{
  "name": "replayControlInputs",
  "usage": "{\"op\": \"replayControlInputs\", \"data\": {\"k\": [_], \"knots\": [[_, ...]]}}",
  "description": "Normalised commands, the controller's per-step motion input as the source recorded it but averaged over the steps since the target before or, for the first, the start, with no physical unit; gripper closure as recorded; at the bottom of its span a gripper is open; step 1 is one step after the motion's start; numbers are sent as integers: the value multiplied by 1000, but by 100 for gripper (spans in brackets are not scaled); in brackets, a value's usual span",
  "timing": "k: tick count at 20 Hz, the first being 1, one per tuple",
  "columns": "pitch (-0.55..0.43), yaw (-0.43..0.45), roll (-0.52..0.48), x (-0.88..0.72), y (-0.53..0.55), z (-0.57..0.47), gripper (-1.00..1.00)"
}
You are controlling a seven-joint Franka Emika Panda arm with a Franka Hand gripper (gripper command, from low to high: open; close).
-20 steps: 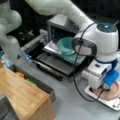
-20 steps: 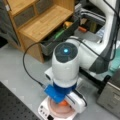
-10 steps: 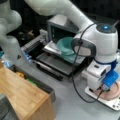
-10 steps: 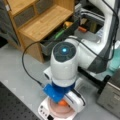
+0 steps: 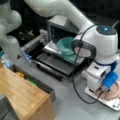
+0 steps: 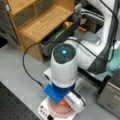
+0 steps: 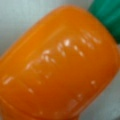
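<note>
Gripper low over the pink plate, carrot filling the wrist view

Gripper (image 6: pixel 63 103) sits at the bottom of the arm's wrist, right down on a pink plate (image 6: pixel 56 110), which rests on a white board (image 6: pixel 42 110) on the grey table (image 6: pixel 17 75). In a front view the same plate (image 5: pixel 112 92) and board (image 5: pixel 112 103) lie at the lower right, under the white wrist and its blue block (image 5: pixel 110 80). An orange carrot (image 6: pixel 63 103) peeks out just beneath the wrist, on the plate. The wrist view is almost wholly taken up by this carrot (image 7: pixel 57 67), its green top (image 7: pixel 106 13) at the upper right corner. Whether the jaws are spread or closed on the carrot cannot be told, since the wrist body hides them in both front views and no finger shows in the wrist view.

Compared with the frames half a second and a second ago, the arm and plate stand in much the same place; no clear shift is visible.

Behind the arm in a front view stands a small dark oven (image 5: pixel 62 27) with its door (image 5: pixel 57 65) folded down, and a teal bowl (image 5: pixel 66 46) sits in the opening. A wooden shelf unit (image 6: pixel 37 22) stands at a front view's top left, with a dark bin (image 6: pixel 60 35) beside it holding yellow and green items. A black cable (image 6: pixel 27 65) loops from the wrist over the table.
</note>
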Motion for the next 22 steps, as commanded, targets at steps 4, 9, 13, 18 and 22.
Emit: {"op": "replayControlInputs", "data": {"k": [4, 9, 13, 18, 22], "knots": [[86, 104, -320, 283, 67, 17, -100], [95, 91, -308, 294, 89, 42, 100], [93, 88, -285, 295, 104, 63, 100], [79, 85, -272, 289, 111, 57, 100], [84, 80, -270, 266, 117, 71, 100]]}}
